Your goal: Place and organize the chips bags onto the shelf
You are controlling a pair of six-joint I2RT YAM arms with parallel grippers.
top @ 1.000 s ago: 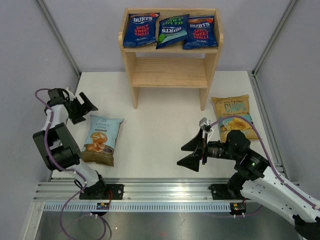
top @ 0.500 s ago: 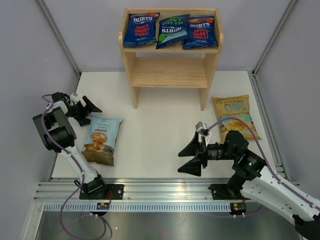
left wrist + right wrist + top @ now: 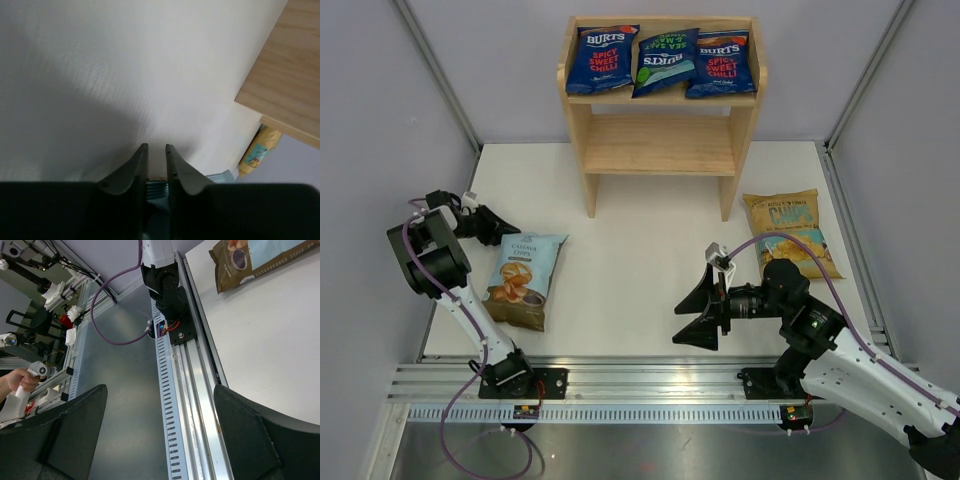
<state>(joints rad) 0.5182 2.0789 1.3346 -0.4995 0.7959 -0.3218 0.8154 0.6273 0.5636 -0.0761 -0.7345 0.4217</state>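
Observation:
Three dark-blue Burts chips bags [image 3: 665,60] lie side by side on the top tier of the wooden shelf [image 3: 660,145]. Flat on the white table at the left lies a pale blue-tan bag [image 3: 525,280]. My left gripper [image 3: 505,232] sits at its top edge. In the left wrist view that gripper [image 3: 156,147] is nearly closed, with the bag's crimped seam [image 3: 156,189] pinched deep between the fingers. A yellow bag [image 3: 788,232] rests right of the shelf. My right gripper [image 3: 698,310] hovers wide open over the near table edge, holding nothing [image 3: 160,390].
The shelf's lower tier [image 3: 658,158] is bare. An aluminium rail [image 3: 650,385] runs along the near edge, with both arm bases on it. Grey walls and frame posts [image 3: 438,75] enclose the table. A person's hand with a controller [image 3: 20,382] shows off-table.
My left gripper dropped to the pale bag's top edge and closed from wide open to a narrow pinch. The right gripper drifted slightly toward the near edge, still open.

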